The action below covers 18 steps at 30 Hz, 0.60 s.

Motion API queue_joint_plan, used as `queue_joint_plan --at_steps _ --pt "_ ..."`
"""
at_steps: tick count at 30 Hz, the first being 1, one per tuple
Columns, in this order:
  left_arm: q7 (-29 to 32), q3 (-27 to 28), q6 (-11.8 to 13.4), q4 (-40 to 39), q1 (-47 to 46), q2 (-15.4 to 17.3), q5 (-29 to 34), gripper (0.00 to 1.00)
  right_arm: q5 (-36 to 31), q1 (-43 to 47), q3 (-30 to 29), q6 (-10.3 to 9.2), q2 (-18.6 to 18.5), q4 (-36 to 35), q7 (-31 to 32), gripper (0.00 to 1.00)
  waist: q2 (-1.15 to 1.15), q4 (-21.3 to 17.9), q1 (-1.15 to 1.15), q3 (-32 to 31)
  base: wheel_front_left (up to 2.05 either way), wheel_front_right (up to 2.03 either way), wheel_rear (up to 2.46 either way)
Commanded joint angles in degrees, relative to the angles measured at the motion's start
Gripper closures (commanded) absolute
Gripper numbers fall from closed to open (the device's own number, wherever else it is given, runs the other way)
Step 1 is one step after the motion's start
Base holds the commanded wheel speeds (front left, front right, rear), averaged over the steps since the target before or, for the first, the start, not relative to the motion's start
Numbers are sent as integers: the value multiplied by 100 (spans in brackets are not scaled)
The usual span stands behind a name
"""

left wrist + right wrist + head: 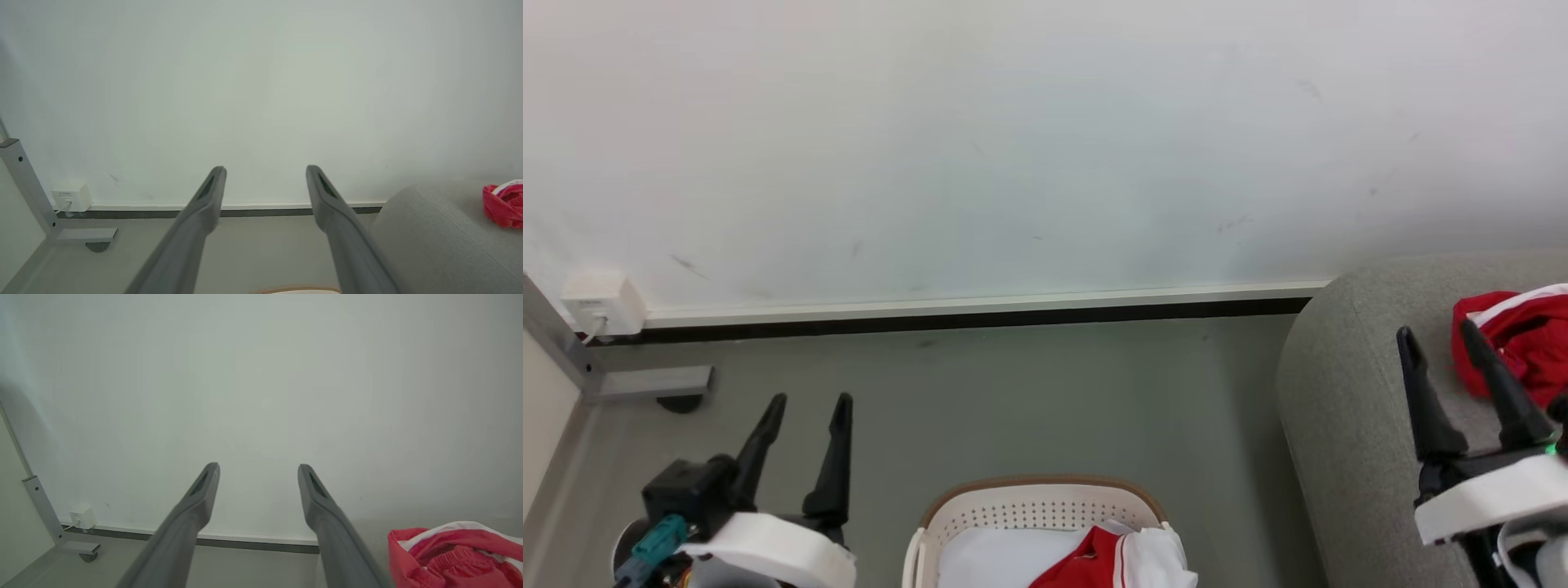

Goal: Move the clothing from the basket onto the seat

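Observation:
The cream basket (1029, 510) with a brown rim stands on the floor at the bottom middle of the head view. Inside it lies a red and white garment (1107, 559) on white fabric. A second red garment (1515, 339) with white stripes is bunched on the grey seat (1347, 408) at the right; that red garment (453, 553) also shows in the right wrist view and, as a small red bundle (503, 203), in the left wrist view. My left gripper (809, 404) hangs open over the floor left of the basket. My right gripper (1437, 331) is open above the seat, just left of the garment lying there.
A white wall with a skirting board (980, 306) runs across behind the floor. A white wall socket box (602, 304) and a grey metal frame foot (645, 381) sit at the far left. Bare grey floor (1054, 392) lies between basket and wall.

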Motion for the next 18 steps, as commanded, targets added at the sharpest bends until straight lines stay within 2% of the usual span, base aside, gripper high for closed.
queue_joint_plan --at_steps 1,5,9,12,18 --pt "-42 115 35 -18 183 -19 31 0 -155 341 -144 -13 182 -231 -49 0 0 72 1 -27 0 0 0" --pt "-41 386 87 -56 527 -121 257 0 -509 971 -291 -13 686 -685 -208 0 0 111 1 -39 0 0 0" --pt "-43 787 111 -168 900 -424 569 0 -787 1425 -329 -13 1028 -859 -440 0 0 105 1 -46 0 0 0" --pt "-41 1038 1 -214 1177 -694 731 0 -898 1651 -332 -13 1160 -785 -516 0 0 76 1 -33 0 0 0" --pt "-42 1338 -337 -81 1428 -983 1042 0 -976 1711 -294 -13 1279 -641 -594 0 0 44 1 -9 0 0 0"
